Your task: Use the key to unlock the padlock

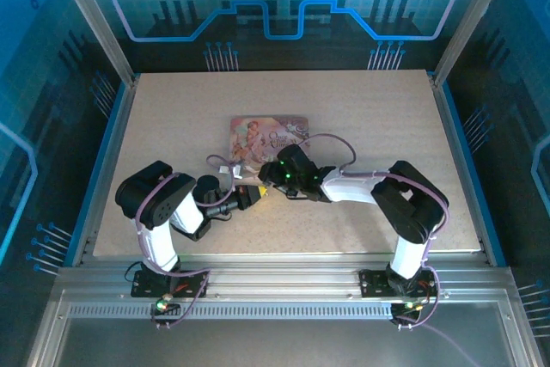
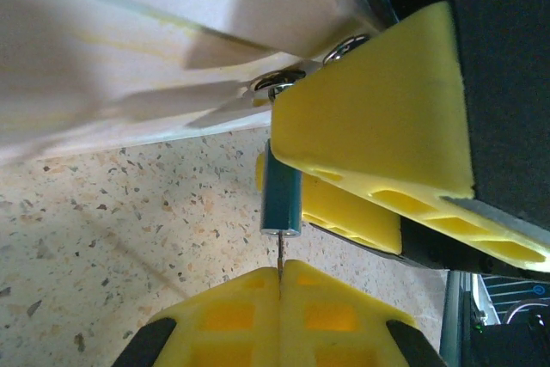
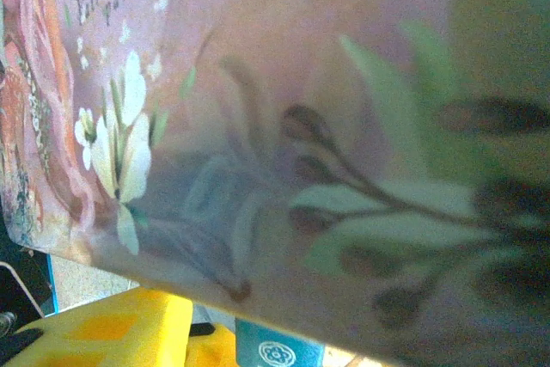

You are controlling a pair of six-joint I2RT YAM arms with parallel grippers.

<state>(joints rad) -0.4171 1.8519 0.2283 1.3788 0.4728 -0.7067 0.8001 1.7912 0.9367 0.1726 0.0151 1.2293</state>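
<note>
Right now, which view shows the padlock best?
Left wrist: the padlock is close and sharp, the key meeting its blue body. Right wrist catches a blue corner at its bottom edge; top external leaves it too small.

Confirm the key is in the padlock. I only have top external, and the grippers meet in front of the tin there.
Observer: Yes. On left wrist, the left gripper is shut on the key, and the blade enters the end of the padlock facing it.
Operator: Is the right gripper holding the padlock?
Observer: Its yellow fingers sit either side of it; I can't tell whether they pinch it.
</note>
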